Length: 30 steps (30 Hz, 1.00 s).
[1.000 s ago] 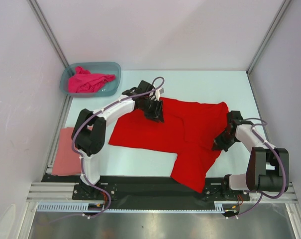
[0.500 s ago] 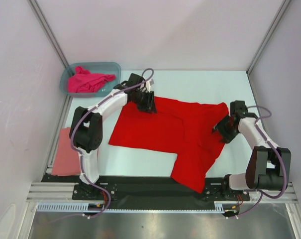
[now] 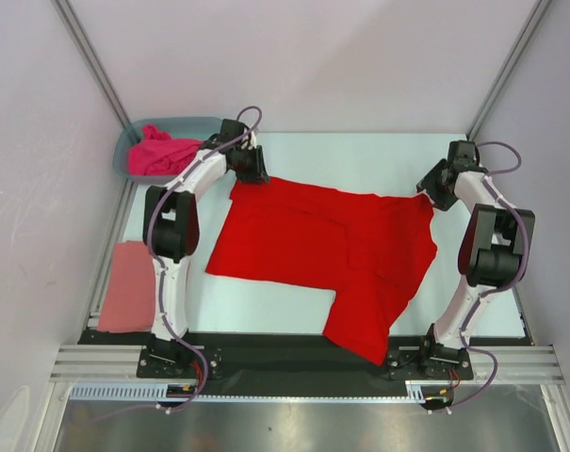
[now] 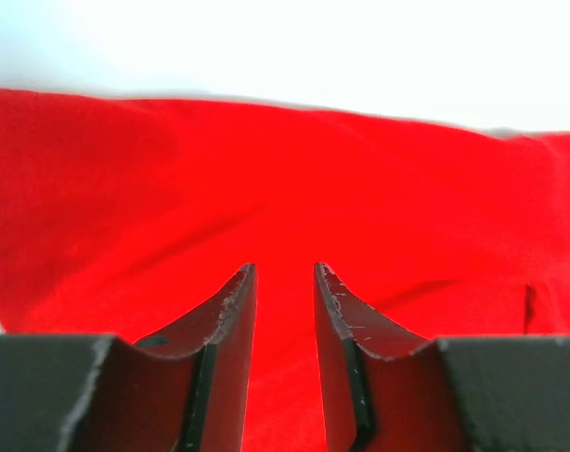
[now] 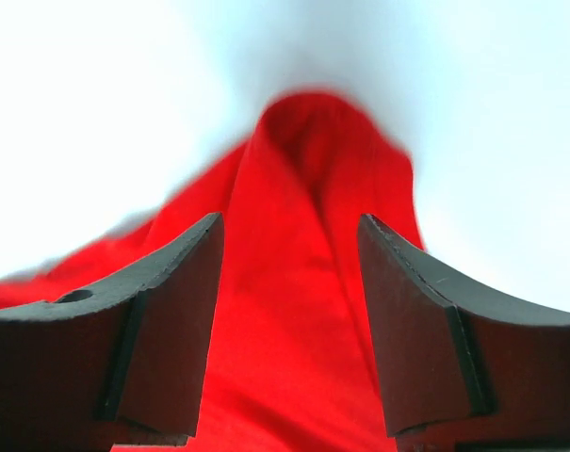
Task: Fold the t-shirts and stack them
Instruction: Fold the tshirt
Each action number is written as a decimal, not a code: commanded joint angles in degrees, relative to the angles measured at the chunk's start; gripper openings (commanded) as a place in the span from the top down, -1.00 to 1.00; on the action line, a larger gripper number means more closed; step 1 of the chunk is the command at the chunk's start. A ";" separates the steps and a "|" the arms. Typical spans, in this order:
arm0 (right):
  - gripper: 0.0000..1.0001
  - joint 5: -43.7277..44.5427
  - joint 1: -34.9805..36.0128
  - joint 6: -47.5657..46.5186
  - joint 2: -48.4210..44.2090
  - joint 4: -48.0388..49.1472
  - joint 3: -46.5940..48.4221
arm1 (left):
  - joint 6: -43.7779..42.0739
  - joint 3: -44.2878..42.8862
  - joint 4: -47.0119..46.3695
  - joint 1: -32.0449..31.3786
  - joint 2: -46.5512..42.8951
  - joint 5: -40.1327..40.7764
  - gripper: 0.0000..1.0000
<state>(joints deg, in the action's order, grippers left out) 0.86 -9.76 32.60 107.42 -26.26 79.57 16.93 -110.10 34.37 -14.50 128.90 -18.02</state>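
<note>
A bright red t-shirt [image 3: 313, 245] lies spread over the middle of the table, with a flap hanging toward the near edge. My left gripper [image 3: 256, 172] is at its far-left corner. In the left wrist view this gripper [image 4: 283, 268] stands narrowly open over flat red cloth [image 4: 266, 169]. My right gripper [image 3: 426, 191] is at the far-right corner. Seen from the right wrist, it [image 5: 289, 221] is wide open astride a raised ridge of the shirt [image 5: 294, 151]. A magenta-pink t-shirt [image 3: 157, 153] is bunched in the tub. A salmon-pink t-shirt [image 3: 127, 287] lies folded at the left edge.
The blue-grey plastic tub [image 3: 122, 151] sits at the far-left corner, just left of my left arm. White walls close in both sides and the back. A black rail [image 3: 285, 353] runs along the near edge, under the shirt's flap.
The left gripper slid from the shirt's middle out to the far left, and the cloth's corner spread with it. The right gripper moved to the far-right corner and opened.
</note>
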 commanded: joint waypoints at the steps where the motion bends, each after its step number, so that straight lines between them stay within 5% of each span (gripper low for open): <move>1: -0.26 0.20 -0.79 -3.07 3.76 3.05 5.33 | 3.01 -2.57 -3.78 0.79 2.66 1.85 0.29; 19: 0.24 -5.26 -3.51 0.79 14.22 5.87 10.87 | 12.77 -3.45 -7.74 5.18 9.88 -1.66 0.35; 23: 0.99 -3.33 -4.83 1.68 14.75 6.05 11.22 | 13.83 -3.45 -6.78 5.54 10.84 -1.31 0.36; 30: 1.00 4.31 -6.24 1.94 12.65 12.97 7.36 | 15.50 -2.92 -5.89 6.06 12.51 -1.66 0.40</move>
<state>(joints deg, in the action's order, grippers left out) 0.21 -15.66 34.11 122.19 -19.05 88.18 31.11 -112.20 27.55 -8.99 138.54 -20.21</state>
